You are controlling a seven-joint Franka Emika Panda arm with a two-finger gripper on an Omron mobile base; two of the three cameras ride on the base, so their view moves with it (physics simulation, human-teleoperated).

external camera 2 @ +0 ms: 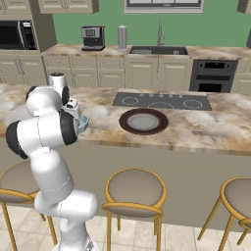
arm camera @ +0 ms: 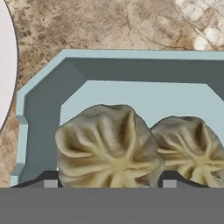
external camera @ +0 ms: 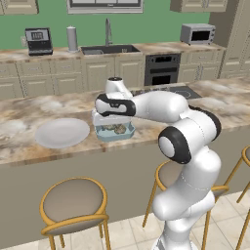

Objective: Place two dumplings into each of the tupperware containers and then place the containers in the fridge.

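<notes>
A pale blue tupperware container (external camera: 117, 133) sits on the island counter, its rim (arm camera: 131, 54) showing in the hand view. Two tan dumplings lie side by side inside it. My gripper (arm camera: 109, 181) hangs low over the container (external camera 2: 83, 122). Its fingertips (arm camera: 50, 183) press against both flanks of the left dumpling (arm camera: 109, 144), so it is shut on that one. The right dumpling (arm camera: 192, 146) rests free beside it. In the left base view the hand (external camera: 113, 122) covers the back of the tub. The fridge is out of view.
A round white plate (external camera: 62, 132) lies just left of the container. A dark brown plate (external camera 2: 143, 121) sits further right by the cooktop (external camera 2: 162, 102). Bar stools (external camera: 73, 202) line the near side of the island.
</notes>
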